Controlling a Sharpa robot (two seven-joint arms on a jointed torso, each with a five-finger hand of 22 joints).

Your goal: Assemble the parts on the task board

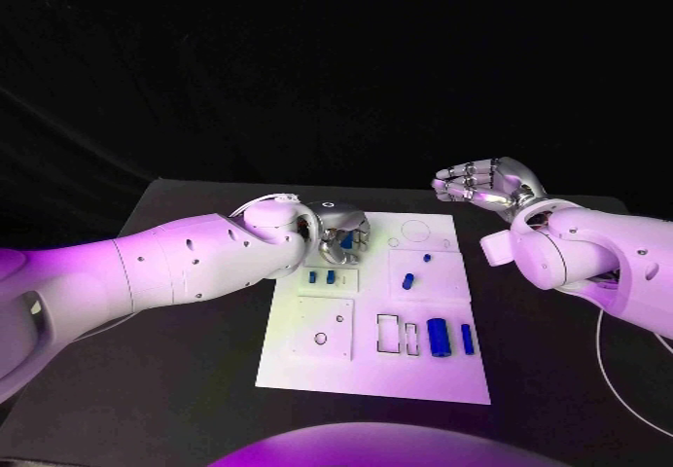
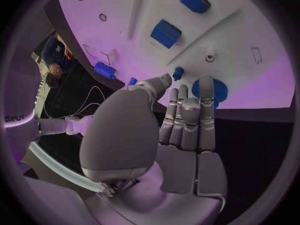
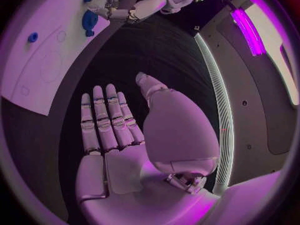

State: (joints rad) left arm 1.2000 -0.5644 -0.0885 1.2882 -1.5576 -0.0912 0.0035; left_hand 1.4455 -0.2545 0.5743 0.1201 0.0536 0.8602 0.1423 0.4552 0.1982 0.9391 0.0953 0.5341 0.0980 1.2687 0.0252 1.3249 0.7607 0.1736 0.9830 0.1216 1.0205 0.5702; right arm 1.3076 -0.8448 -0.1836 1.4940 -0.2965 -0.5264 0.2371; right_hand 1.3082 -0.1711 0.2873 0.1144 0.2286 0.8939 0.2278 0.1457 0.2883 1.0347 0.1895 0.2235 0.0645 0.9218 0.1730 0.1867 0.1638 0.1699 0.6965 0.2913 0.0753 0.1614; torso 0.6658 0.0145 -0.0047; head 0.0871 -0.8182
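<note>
Task board [image 1: 316, 365] lying flat, centre of head view; blue parts [image 1: 438, 337] resting lower right on it. Left hand [image 1: 336, 236] hovering at board's upper-left corner above a blue disc [image 2: 209, 90], fingers together, apparently holding nothing. Right hand [image 1: 484, 183] hanging upper right, off the board, fingers loosely apart, empty.

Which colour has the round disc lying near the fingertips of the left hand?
Blue; the round disc shows best in the left wrist view.
</note>
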